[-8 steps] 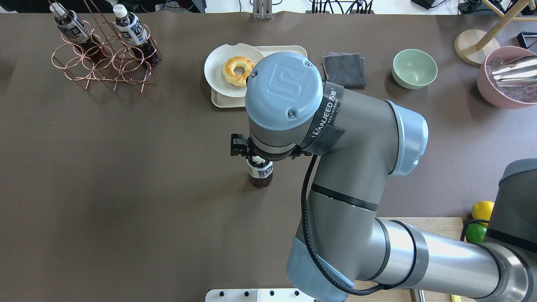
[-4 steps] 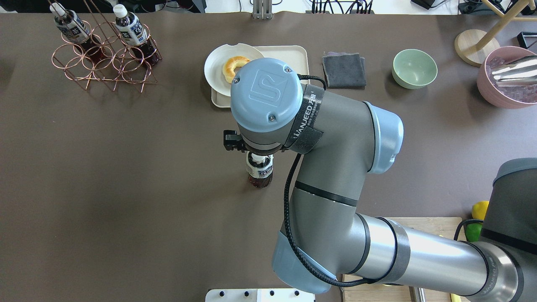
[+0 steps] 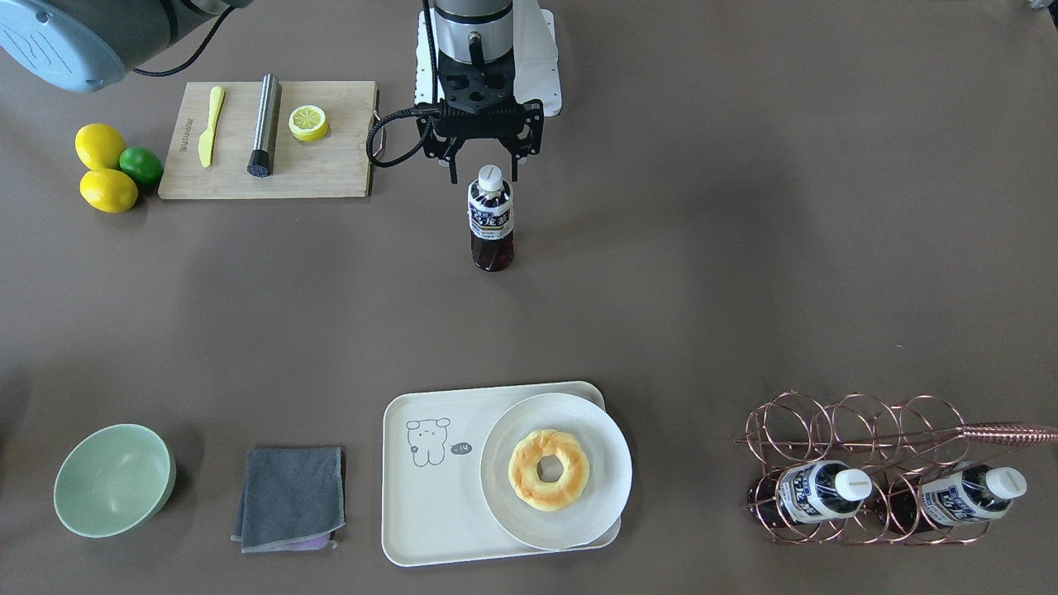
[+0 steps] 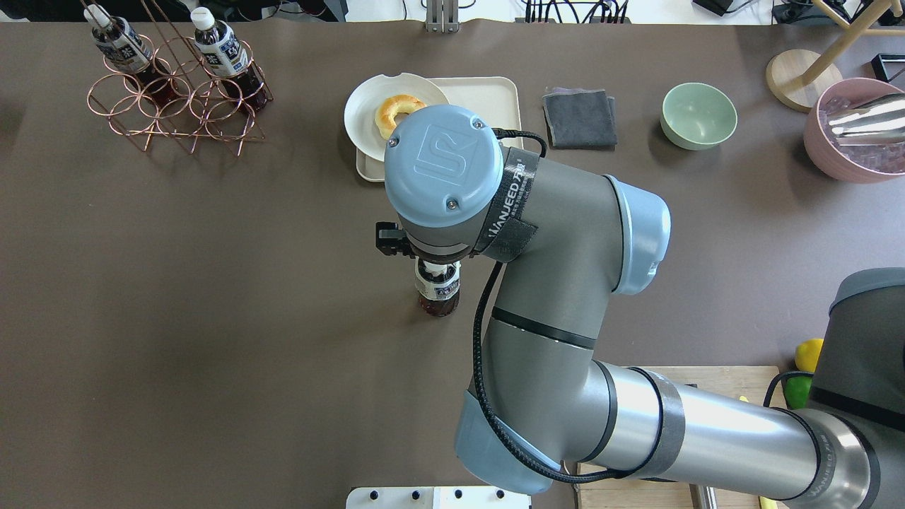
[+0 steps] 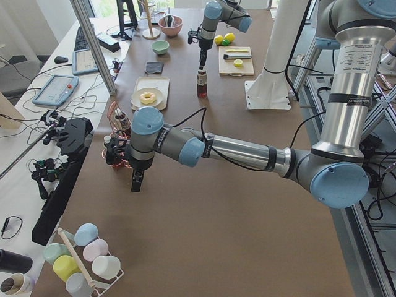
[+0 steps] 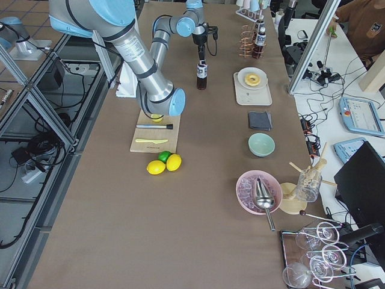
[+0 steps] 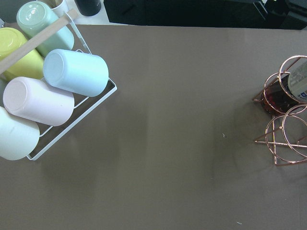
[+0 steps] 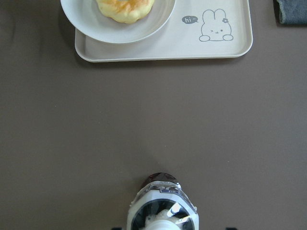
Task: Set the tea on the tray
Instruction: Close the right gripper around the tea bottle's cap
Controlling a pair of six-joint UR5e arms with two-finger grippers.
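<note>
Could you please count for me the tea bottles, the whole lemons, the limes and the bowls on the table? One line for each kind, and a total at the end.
Tea bottles: 3
Whole lemons: 2
Limes: 1
Bowls: 2
Total: 8

Tea upright at centre, tray w/ plate on it beyond, rack w/ 2 bottles far-left.
</note>
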